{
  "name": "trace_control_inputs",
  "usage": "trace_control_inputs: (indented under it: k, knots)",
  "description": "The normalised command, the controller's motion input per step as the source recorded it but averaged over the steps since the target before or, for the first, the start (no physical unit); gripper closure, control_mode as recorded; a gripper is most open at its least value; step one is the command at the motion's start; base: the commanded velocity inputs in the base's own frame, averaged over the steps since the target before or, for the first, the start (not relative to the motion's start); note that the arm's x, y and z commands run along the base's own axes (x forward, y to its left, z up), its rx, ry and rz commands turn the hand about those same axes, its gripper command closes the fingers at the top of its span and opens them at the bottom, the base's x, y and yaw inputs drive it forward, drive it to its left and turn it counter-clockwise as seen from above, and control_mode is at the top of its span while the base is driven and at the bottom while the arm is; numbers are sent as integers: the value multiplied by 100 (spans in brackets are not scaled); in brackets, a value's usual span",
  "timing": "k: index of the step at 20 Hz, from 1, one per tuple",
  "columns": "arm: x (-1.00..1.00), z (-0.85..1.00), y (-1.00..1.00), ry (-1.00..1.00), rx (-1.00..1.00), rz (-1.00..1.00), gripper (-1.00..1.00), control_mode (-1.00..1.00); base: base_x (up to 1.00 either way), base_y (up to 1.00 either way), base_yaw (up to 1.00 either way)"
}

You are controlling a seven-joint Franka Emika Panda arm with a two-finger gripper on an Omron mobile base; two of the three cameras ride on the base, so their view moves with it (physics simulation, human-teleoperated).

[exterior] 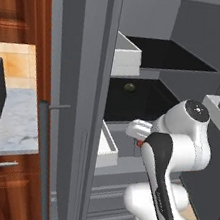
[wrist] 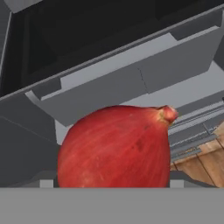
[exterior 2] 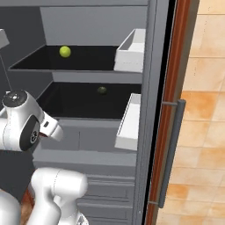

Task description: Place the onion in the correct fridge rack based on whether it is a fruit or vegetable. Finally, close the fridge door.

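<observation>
The red-maroon onion (wrist: 114, 146) looms close in the hand view, hiding the fingertips. My gripper (exterior: 137, 138) is shut on it, and just a red sliver of the onion (exterior: 139, 143) shows by the hand. The gripper (exterior 2: 47, 132) hangs in front of the open fridge, just below and before the front edge of the fridge rack (exterior: 138, 104), the lower black shelf (exterior 2: 74, 103). In the hand view the dark rack (wrist: 87, 35) lies ahead, above a grey drawer front.
A small dark green item (exterior: 129, 87) sits at the back of the lower rack. A yellow-green ball (exterior 2: 65, 51) lies on the upper shelf. Light-grey door bins (exterior 2: 131, 118) jut from the open door, whose handle (exterior 2: 171, 154) stands alongside. A marble counter (exterior: 8, 125) lies left.
</observation>
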Motion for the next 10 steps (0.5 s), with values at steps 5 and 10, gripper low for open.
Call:
trace_control_inputs:
  k: [5, 10]
  knots:
    - [12, 9, -16, -8, -3, 5, 100, -100, 19, -6, 2]
    - [18, 14, -10, -16, -6, 11, 100, -100, 0, 0, 0]
